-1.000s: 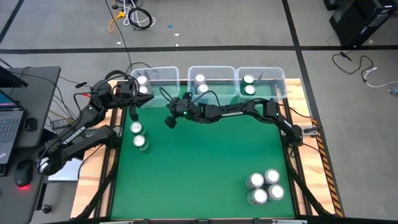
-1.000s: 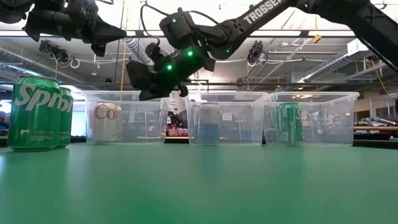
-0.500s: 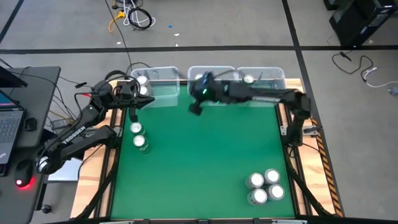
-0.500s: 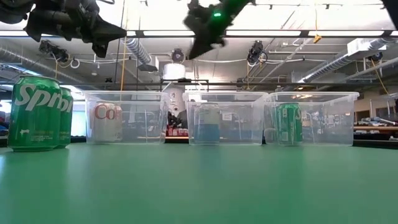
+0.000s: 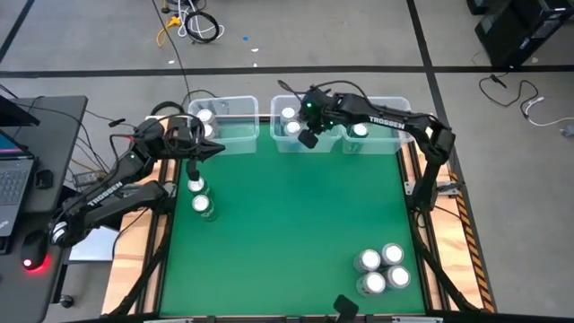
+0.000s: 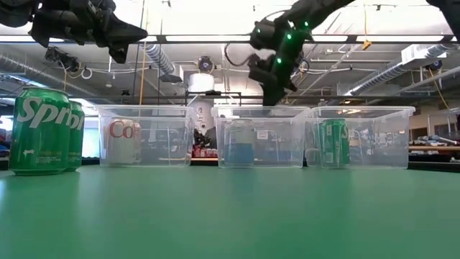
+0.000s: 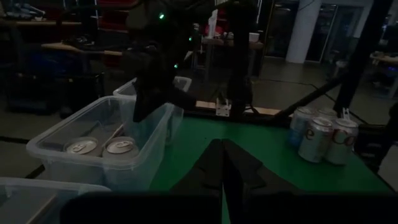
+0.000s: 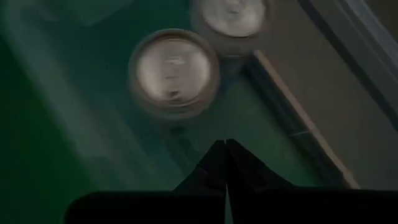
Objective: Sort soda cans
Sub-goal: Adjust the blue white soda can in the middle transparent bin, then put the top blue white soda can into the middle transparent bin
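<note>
Two green soda cans (image 5: 199, 196) stand upright at the table's left side and show large in the low view (image 6: 39, 129). Several silver-topped cans (image 5: 381, 269) stand clustered near the right near corner. Each of the three clear bins along the far edge holds two cans: left bin (image 5: 235, 106), middle bin (image 5: 305, 100), right bin (image 5: 395, 108). My right gripper (image 5: 309, 136) hangs shut over the middle bin's near wall, pointing down at cans in a bin (image 8: 174, 68). My left gripper (image 5: 211, 148) hovers shut by the left bin, above the green cans.
Wooden rails (image 5: 430, 152) edge the green mat. The middle of the mat (image 5: 287, 224) lies open between the green pair and the right-hand cluster. A laptop and mouse (image 5: 31, 247) sit on a desk left of the table, off the mat.
My right gripper has swung from over the mat beside the left bin toward the table's right and far edge, rising on the way and then coming down over the middle bin, tipping to point downward. The cans have stayed where they were.
</note>
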`<state>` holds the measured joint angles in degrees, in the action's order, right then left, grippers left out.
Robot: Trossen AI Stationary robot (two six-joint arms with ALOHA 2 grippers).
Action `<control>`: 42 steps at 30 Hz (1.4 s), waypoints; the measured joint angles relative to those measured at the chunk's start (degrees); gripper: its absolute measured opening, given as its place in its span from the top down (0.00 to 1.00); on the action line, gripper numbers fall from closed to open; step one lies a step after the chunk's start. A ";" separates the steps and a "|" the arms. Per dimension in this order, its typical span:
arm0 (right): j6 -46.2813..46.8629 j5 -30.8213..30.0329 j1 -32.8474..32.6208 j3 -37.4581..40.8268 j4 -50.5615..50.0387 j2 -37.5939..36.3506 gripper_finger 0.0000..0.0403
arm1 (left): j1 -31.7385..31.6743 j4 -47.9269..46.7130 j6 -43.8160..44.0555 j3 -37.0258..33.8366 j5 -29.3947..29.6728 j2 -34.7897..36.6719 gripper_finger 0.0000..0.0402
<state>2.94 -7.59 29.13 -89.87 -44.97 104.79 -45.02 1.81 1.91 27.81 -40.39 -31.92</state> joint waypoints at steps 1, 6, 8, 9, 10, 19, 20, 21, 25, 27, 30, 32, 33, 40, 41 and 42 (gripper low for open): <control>0.10 0.90 0.42 0.72 0.78 0.00 1.00 | 0.07 0.04 -0.15 0.00 0.16 -0.03 0.99; 1.55 4.90 0.62 5.05 7.14 0.13 1.00 | 0.16 0.08 -0.41 0.02 0.25 -0.78 0.99; 1.94 5.11 0.67 5.82 8.58 0.11 1.00 | 0.16 0.07 -1.35 0.02 0.39 -1.38 0.99; 1.94 5.11 0.69 6.21 9.81 0.11 1.00 | 0.16 0.04 -1.62 0.02 0.63 -1.64 0.99; 2.00 5.17 0.70 6.45 10.62 0.13 1.00 | 0.16 0.06 -1.68 0.02 1.02 -1.94 0.99; 2.43 6.48 1.02 6.45 14.03 2.17 1.00 | 0.16 0.11 -3.13 0.02 2.17 -4.59 0.99; 2.36 6.66 1.29 6.32 14.67 2.65 1.00 | 0.16 0.11 -3.14 0.02 2.24 -4.71 0.99; 2.27 7.10 1.50 6.25 15.23 3.37 1.00 | 0.16 0.12 -3.17 0.02 2.24 -4.76 0.99; 3.02 7.47 1.42 6.25 18.33 4.38 1.00 | 0.16 0.06 -3.17 0.02 2.24 -4.87 0.99; 2.87 7.27 1.00 6.63 19.33 4.32 1.00 | 0.16 0.10 -3.17 0.02 2.24 -4.85 0.99; 2.86 7.93 0.13 5.58 18.70 2.59 1.00 | 0.16 0.08 -3.17 0.02 2.24 -4.87 0.99; 2.28 8.30 -0.40 3.74 17.18 0.85 1.00 | 0.16 0.06 -3.17 0.02 2.24 -4.87 0.99; 1.70 8.28 -0.71 2.94 15.48 0.13 1.00 | 0.16 0.06 -3.17 0.02 2.24 -4.86 0.99; 0.39 7.34 -6.98 -4.38 -1.86 -8.22 1.00 | 0.16 0.04 -3.17 0.02 2.24 -4.87 0.99; 1.05 6.85 -8.29 -4.96 -4.85 -9.77 1.00 | 0.16 0.04 -3.17 0.02 2.24 -4.87 0.99; 2.07 6.00 -9.67 -5.02 -7.29 -11.15 1.00 | 0.16 0.08 -3.20 0.02 2.25 -4.87 0.99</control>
<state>5.01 -1.58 19.47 -94.89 -52.27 93.65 -44.86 1.89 -1.29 27.83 -38.14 -36.80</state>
